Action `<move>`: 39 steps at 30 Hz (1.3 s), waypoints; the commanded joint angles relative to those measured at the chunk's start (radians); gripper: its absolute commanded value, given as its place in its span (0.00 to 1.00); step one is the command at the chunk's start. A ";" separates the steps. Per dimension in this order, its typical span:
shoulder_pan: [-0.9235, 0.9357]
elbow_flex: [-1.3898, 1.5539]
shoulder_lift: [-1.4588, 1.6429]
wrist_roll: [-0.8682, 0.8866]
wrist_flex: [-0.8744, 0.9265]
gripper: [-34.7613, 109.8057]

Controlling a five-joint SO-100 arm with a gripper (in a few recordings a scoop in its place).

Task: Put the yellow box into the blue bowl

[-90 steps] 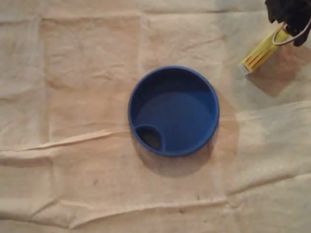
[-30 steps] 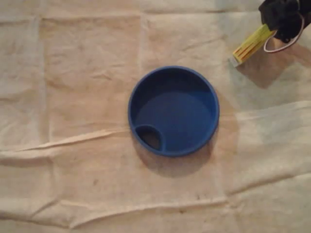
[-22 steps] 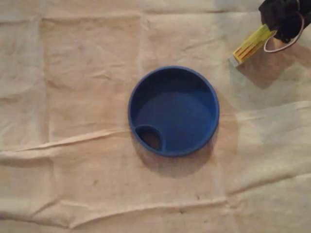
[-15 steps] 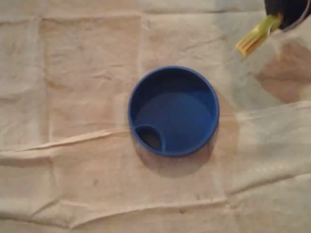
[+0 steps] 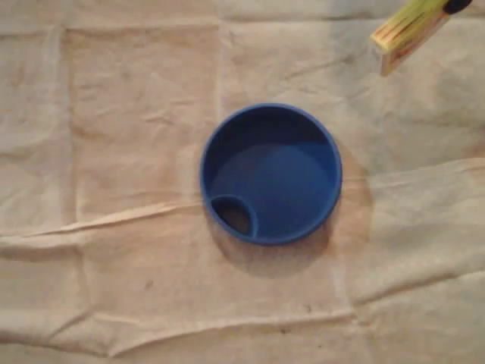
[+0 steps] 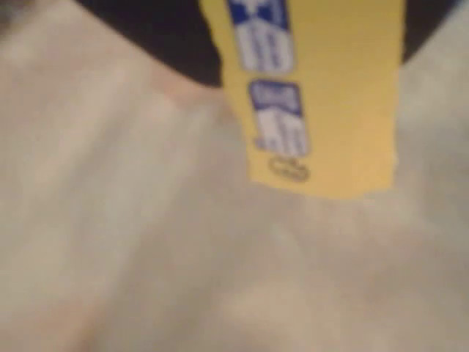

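The blue bowl (image 5: pixel 282 179) sits on the cloth at the middle of the overhead view, with a small round pocket (image 5: pixel 234 215) at its lower left and nothing inside. The yellow box (image 5: pixel 407 32) hangs tilted at the top right corner, clear of the cloth and up and to the right of the bowl. A dark tip of my gripper (image 5: pixel 458 6) holds the box's upper end at the frame edge. In the wrist view the yellow box (image 6: pixel 330 103) with blue print fills the top centre, with my gripper (image 6: pixel 311 26) shut on it and dark fingers (image 6: pixel 165 40) at either side.
A creased beige cloth (image 5: pixel 121 189) covers the whole table, with folds running across below the bowl. Open cloth lies all around the bowl.
The box has risen off the cloth and shifted up toward the top edge, looking larger. Most of the gripper has left the overhead picture. The bowl has not moved.
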 commanded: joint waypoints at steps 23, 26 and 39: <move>0.494 -0.971 -0.762 -0.005 -0.055 0.24; 0.518 -1.019 -0.824 -0.005 -0.057 0.24; 0.549 -1.052 -0.904 -0.005 -0.057 0.26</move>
